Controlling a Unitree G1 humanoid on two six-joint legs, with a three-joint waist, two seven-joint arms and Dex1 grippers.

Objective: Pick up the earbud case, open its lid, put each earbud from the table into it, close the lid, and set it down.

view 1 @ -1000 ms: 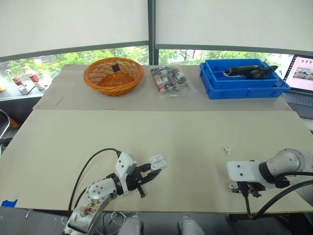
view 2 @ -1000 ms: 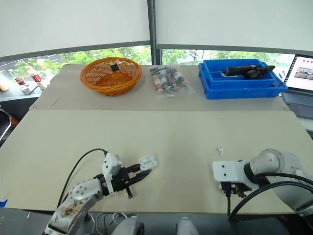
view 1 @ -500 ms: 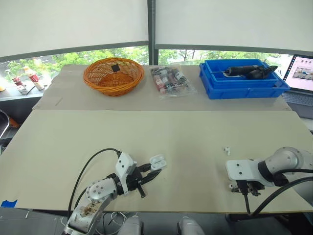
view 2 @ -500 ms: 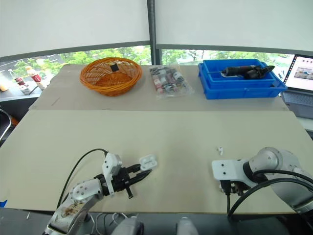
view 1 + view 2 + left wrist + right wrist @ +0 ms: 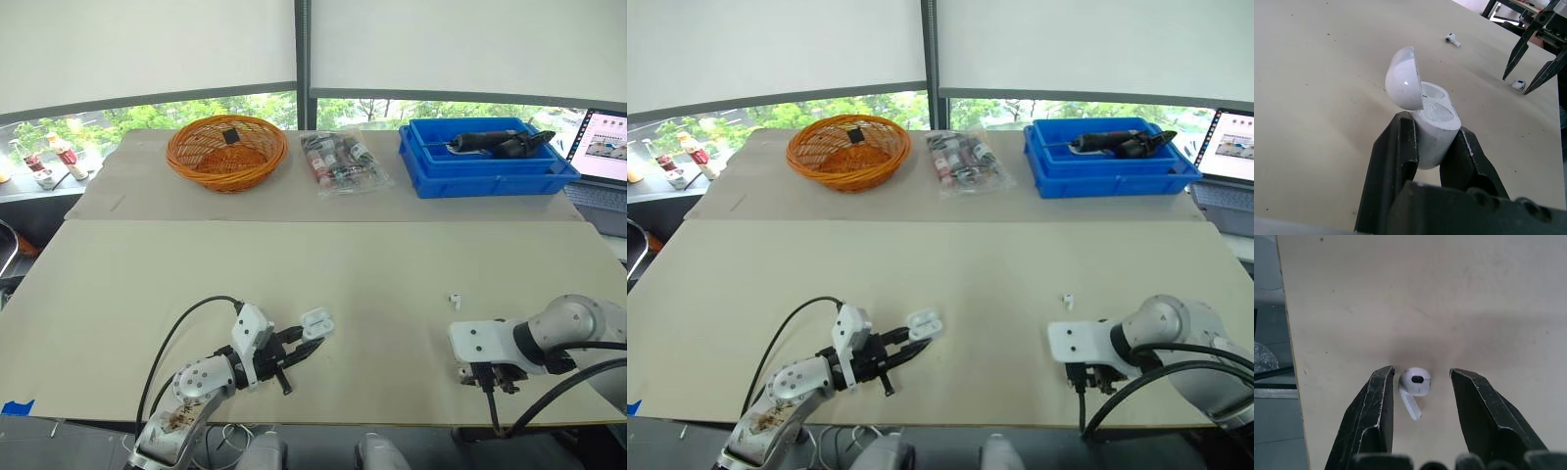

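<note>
The left gripper [image 5: 297,343] squeezes the earbud case [image 5: 1437,139], lid up. Near right, the right gripper [image 5: 1420,371] is partly open around an earbud [image 5: 1414,381], maybe not touching.

The left gripper [image 5: 1434,128] is gripping the earbud case [image 5: 1437,115] with its black fingers [image 5: 1400,147], which are covering the sides of the lower body and leaving its front, the rim and raised lid showing. Seen from the head, the right arm's white wrist housing [image 5: 478,340] is hiding most of the right gripper [image 5: 1420,373] beneath it. The right-hand edge is cutting off the laptop [image 5: 605,147], showing part of its screen. A small dark object [image 5: 231,136] is lying in the orange basket [image 5: 196,159], too small to identify. The contents of the clear bag [image 5: 338,162] are blurring together, and the dark tool [image 5: 495,143] in the blue bin [image 5: 490,182] is reading as little more than a shape.
</note>
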